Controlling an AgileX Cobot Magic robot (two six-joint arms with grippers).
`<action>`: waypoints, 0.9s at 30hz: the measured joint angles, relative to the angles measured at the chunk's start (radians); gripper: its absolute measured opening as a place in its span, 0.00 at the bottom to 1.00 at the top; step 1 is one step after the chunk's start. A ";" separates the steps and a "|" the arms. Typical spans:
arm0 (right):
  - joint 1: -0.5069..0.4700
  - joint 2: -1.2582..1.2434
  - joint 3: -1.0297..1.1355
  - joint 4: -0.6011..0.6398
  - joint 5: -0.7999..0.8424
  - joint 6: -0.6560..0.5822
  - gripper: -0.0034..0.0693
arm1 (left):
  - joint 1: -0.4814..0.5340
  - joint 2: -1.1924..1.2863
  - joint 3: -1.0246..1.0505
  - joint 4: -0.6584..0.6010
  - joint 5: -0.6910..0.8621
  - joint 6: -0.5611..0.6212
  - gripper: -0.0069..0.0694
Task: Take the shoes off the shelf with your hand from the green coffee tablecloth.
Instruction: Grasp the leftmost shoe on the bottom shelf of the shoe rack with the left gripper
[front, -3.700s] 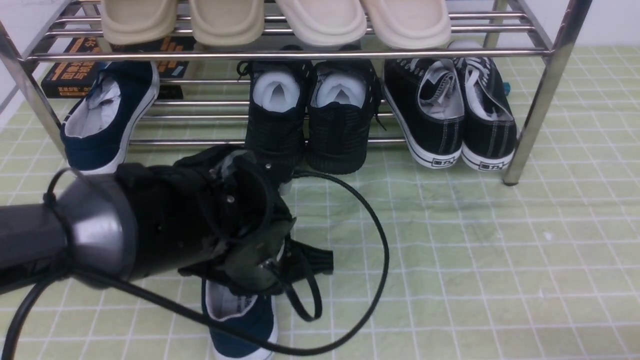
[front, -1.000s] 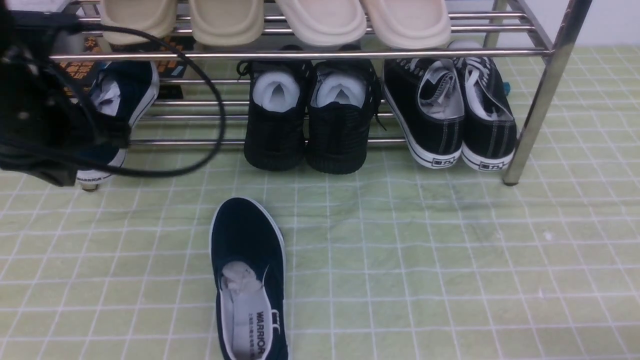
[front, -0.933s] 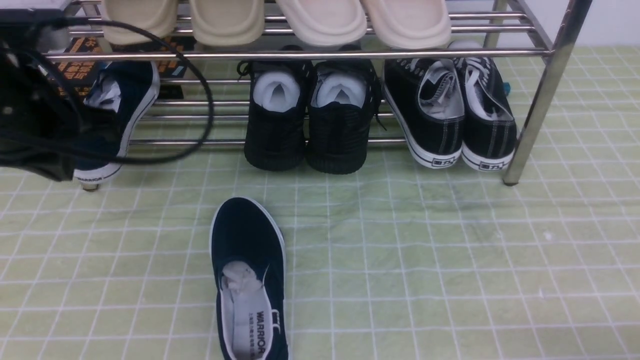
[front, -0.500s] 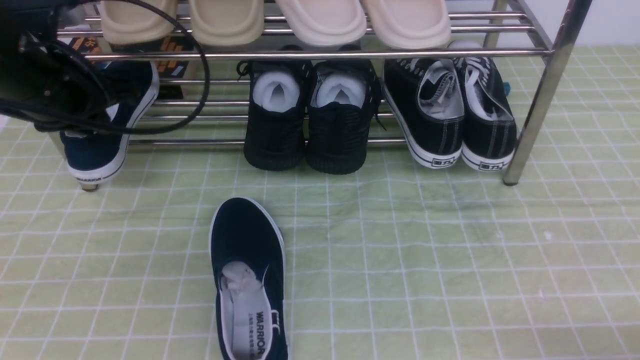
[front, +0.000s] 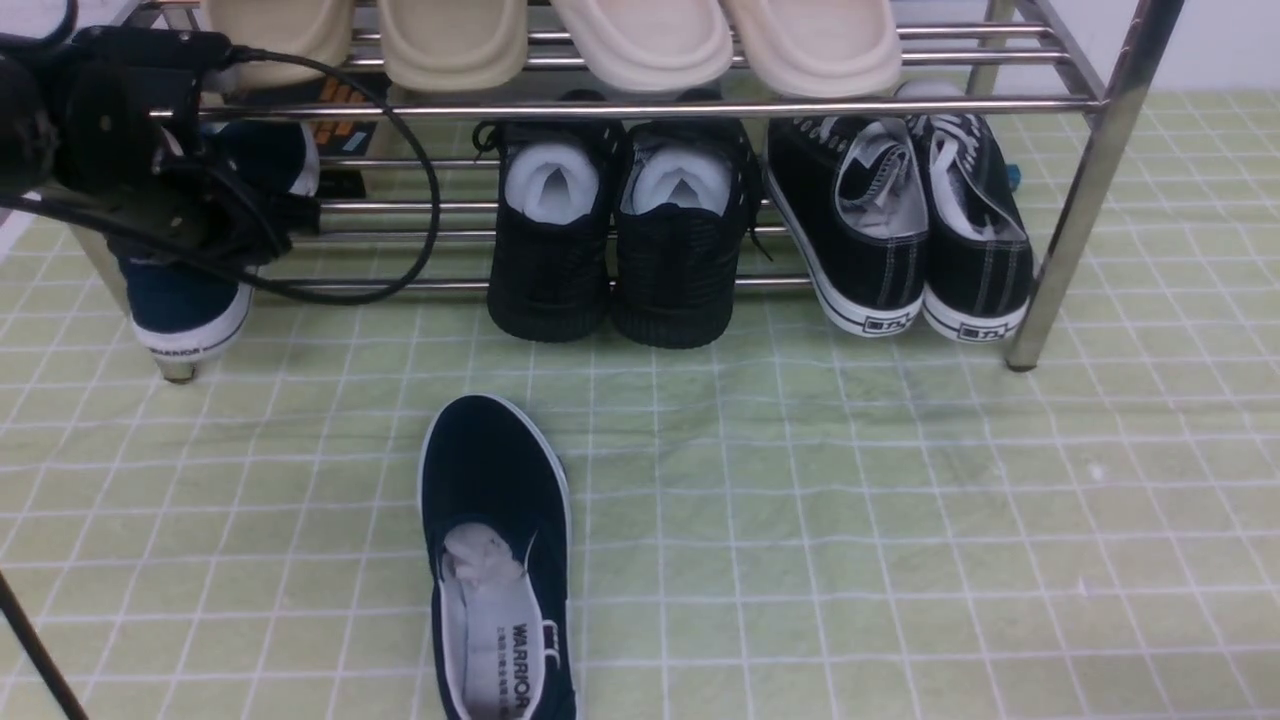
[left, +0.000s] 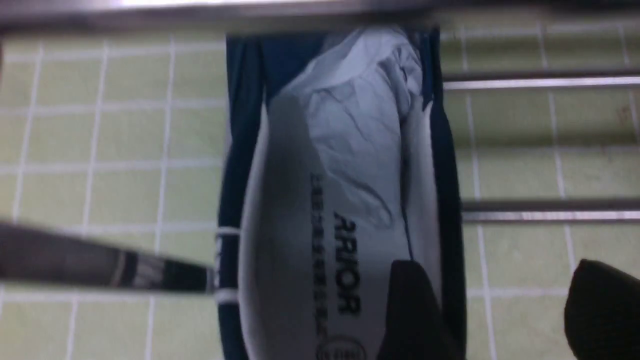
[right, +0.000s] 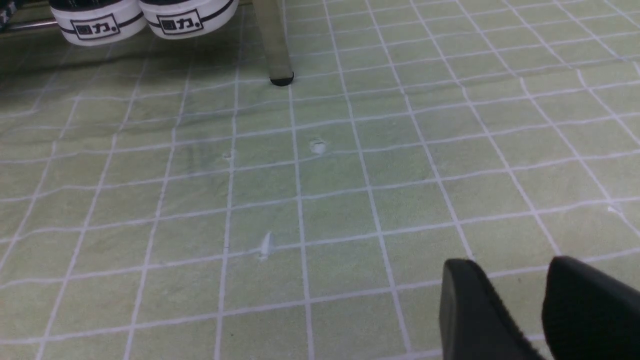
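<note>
One navy shoe (front: 497, 570), insole printed "WARRIOR", lies on the green coffee tablecloth (front: 900, 500) in front of the shelf (front: 1090, 180). Its mate (front: 185, 310), heel marked "WARRIOR", sits at the left end of the lower tier, partly hidden by the left hand (front: 215, 215) and its cable (front: 420, 200). That claw is spread, one finger (left: 415, 310) inside the shoe's (left: 340, 200) opening. The right hand (right: 542, 310) hovers slightly parted above bare cloth. All-black lace-ups (front: 620, 240), stitched sneakers (front: 900, 220) and beige slippers (front: 550, 40) share the shelf.

One shoe (front: 497, 570) out front on the cloth (front: 900, 480), its mate (front: 190, 300) at the rack's (front: 1090, 100) lower left, two more pairs (front: 760, 230) rightward, slippers (front: 640, 40) above
</note>
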 joint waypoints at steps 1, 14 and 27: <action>0.000 0.000 0.000 0.000 0.000 0.000 0.37 | 0.000 0.002 0.000 0.000 -0.011 0.000 0.63; 0.000 0.000 0.000 0.000 0.000 0.000 0.37 | 0.000 0.073 0.000 0.016 -0.087 0.001 0.56; 0.000 0.000 0.000 0.000 0.000 0.000 0.37 | 0.004 0.117 0.000 0.024 -0.139 -0.093 0.31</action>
